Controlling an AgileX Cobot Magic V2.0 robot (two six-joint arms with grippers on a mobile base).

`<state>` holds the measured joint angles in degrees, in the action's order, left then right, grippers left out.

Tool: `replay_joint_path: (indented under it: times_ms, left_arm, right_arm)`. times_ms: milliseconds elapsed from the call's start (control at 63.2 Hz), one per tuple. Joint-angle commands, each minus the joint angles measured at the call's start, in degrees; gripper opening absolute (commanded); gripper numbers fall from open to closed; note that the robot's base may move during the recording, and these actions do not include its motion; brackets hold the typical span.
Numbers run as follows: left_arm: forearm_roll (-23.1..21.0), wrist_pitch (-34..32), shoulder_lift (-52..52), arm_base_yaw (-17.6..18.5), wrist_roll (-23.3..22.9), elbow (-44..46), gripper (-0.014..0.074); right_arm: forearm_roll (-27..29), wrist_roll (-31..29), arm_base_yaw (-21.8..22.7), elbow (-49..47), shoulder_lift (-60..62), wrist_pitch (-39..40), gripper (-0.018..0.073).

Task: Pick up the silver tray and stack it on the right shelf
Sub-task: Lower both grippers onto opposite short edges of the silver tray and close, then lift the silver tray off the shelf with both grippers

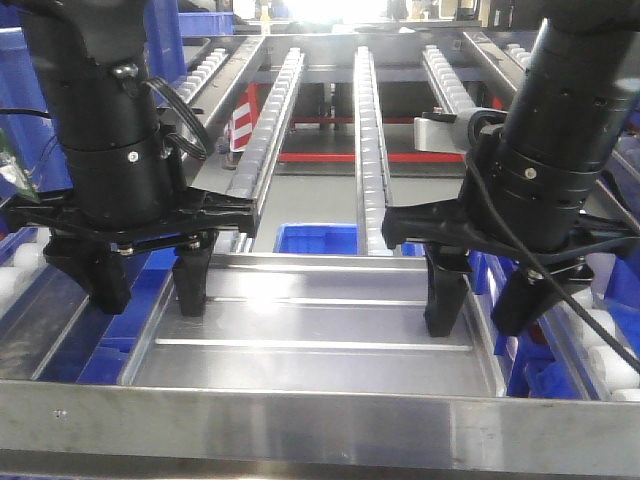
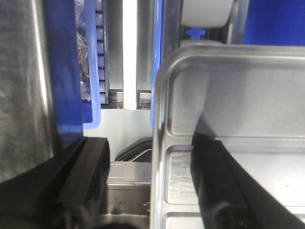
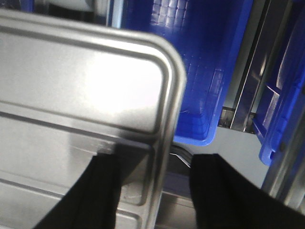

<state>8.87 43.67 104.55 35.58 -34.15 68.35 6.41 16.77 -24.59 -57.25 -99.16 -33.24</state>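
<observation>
Shiny silver tray (image 1: 320,325), side rims between parted jaws (both pairs, neither gripping)

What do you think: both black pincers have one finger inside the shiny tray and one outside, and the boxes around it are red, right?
Not quite. The boxes are blue, not red, as the exterior front-facing view shows. The left pincer and right pincer do each have one finger inside the silver tray and one outside.

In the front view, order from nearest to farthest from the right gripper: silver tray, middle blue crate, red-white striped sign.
1. silver tray, at the right gripper.
2. blue crate, centre, behind tray.
3. striped sign, far back left.
</observation>
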Motion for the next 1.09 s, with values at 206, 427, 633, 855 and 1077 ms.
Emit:
replay_joint_path:
  times_ms: [206,427,633,855,1077]
  left_arm:
    - [-0.58,-2.31,-1.47,0.09,-0.49,1.26,0.0127]
    - [-1.53,-2.40,-1.47,0.09,-0.49,1.37,-0.0087]
    - [-1.53,-0.62,-3.42,0.09,-0.49,2.36,-0.0095]
    - [1.74,5.91,-10.48,0.82,-0.43,8.20,-0.0095]
    - [4.55,13.31,-15.74,4.52,-0.43,15.98,-0.0093]
  right_arm:
    - [-0.49,-0.08,0.46,-1.56,2.17,1.55,0.0107]
    - [-0.49,-0.08,0.46,-1.56,2.64,0.74,0.0057]
    - [-0.49,-0.08,0.46,-1.56,6.23,-0.62,0.0057]
    - [-0.49,-0.08,0.46,-2.25,15.03,-3.02,0.0057]
    - [-1.71,-0.08,0.46,-6.19,21.13,-11.12,0.0057]
